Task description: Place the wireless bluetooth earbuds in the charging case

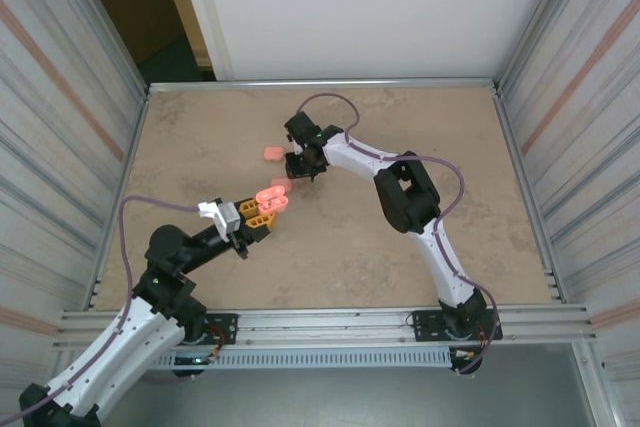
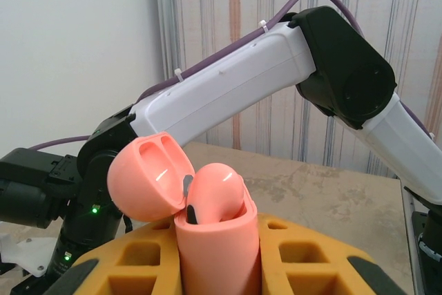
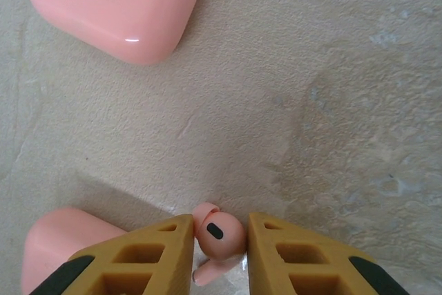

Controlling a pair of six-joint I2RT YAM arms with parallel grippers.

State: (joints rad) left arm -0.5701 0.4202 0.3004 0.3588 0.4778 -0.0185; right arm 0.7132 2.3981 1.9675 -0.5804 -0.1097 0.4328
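Your left arm (image 1: 125, 332) and right arm (image 1: 445, 257) are both built from smooth white shells joined by bulky black joint housings (image 2: 349, 67). A purple cable (image 1: 330, 99) trails back from behind the fingers along each arm, tied to the white link by white zip ties (image 2: 263, 25). The fingers (image 3: 145, 257) of your right gripper (image 3: 219, 240) and left gripper (image 2: 217, 257) are ochre-yellow blocks moulded with open pockets and black patches (image 3: 74, 267), and behind the right fingers sits a black wrist block (image 2: 41, 184) with a small green light (image 2: 93, 209).
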